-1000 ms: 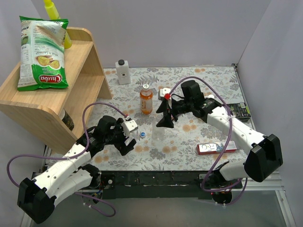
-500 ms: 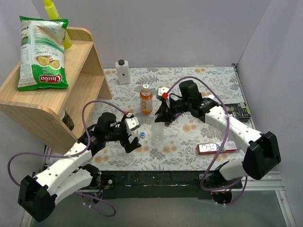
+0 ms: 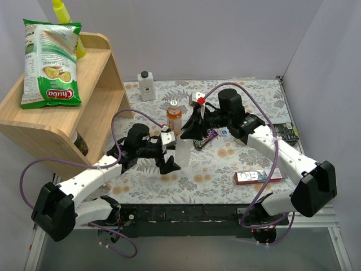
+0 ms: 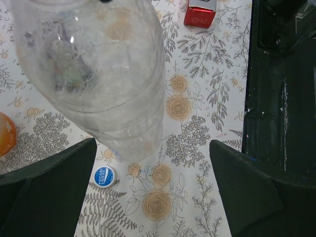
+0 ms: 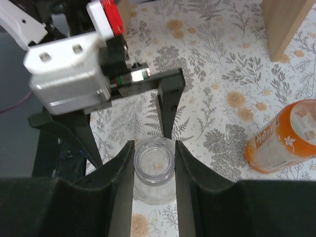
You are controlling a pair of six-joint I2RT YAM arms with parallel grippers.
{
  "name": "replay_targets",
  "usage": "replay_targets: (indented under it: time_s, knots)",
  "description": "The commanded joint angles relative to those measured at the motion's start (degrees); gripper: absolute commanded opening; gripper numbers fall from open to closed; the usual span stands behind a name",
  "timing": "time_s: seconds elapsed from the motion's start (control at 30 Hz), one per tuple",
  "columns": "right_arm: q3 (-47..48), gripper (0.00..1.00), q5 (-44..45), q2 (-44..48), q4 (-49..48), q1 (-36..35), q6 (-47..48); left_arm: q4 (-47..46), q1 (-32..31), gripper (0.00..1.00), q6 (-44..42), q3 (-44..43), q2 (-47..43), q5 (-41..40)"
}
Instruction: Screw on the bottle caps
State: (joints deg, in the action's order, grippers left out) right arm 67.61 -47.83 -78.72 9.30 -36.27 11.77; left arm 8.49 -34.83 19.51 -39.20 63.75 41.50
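A clear bottle (image 3: 184, 153) is held up over mid-table with its neck open (image 5: 154, 165). My right gripper (image 5: 154, 168) (image 3: 188, 134) is shut on that neck from the side. My left gripper (image 3: 171, 153) (image 4: 152, 168) is open beside the bottle's lower body (image 4: 98, 74), with a finger on each side of it and apart from it. A blue bottle cap (image 4: 104, 176) lies flat on the cloth by the left finger. The orange bottle (image 3: 174, 118) (image 5: 284, 138) stands just behind. Another small bluish cap (image 3: 225, 131) lies by my right arm.
A wooden shelf (image 3: 84, 107) with a chips bag (image 3: 49, 62) fills the left. A white square bottle with a black cap (image 3: 146, 86) stands at the back. A red-and-white box (image 3: 258, 176) (image 4: 200, 12) lies front right, a dark packet (image 3: 206, 137) near the clear bottle.
My right gripper has closed on the clear bottle's neck. My left arm has reached forward and to the right, bringing its open fingers round the bottle's base.
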Motion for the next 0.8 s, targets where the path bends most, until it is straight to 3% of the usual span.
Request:
replay_targets:
  time_s: [0.0, 0.2, 0.57, 0.77]
  knots:
    - [4.54, 0.01, -3.14, 1.73, -6.57, 0.59, -6.75, -4.18, -1.03, 0.98, 0.88, -2.11, 1.99, 2.54]
    - [5.07, 0.01, -3.41, 1.90, -8.15, 0.94, -9.13, -6.56, -1.64, 0.98, 2.82, -3.16, 4.02, 3.15]
    - [7.70, 0.01, -2.88, 1.29, -10.53, 2.96, -15.28, -13.76, -1.65, 0.98, 11.07, -2.72, 5.25, -5.28]
    - [9.81, 0.01, -2.52, 0.15, -12.20, 3.75, -17.74, -14.20, -1.65, 0.98, 12.75, -3.07, 5.95, -3.44]
